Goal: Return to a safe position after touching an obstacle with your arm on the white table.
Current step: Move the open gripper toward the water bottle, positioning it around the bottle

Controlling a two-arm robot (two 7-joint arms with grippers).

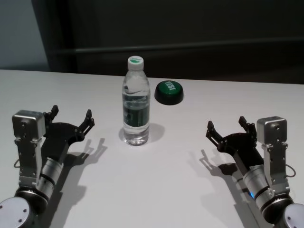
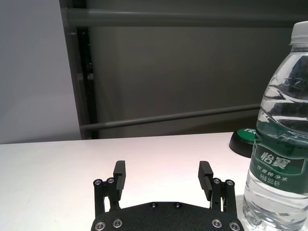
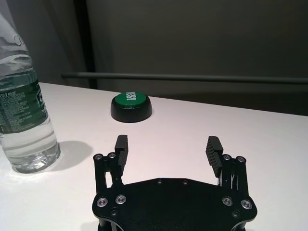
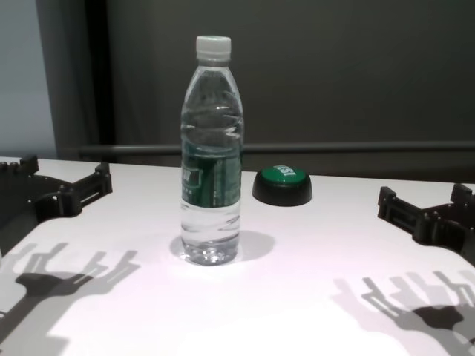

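The obstacle [image 1: 136, 107] stands upright mid-table on the white table [image 1: 156, 190]. The 2 grippers, left gripper [image 1: 71, 118] and right gripper [image 1: 226, 126], hover spread, empty, well apart from it; retreat looks done.

The head view looks steeply down over the desk [image 1: 156, 190] toward its far edge. The chest view sits low near the near edge, facing level. Each wrist view peers forward past its pincer. All four share the bottle [image 1: 136, 102] mid-desk.
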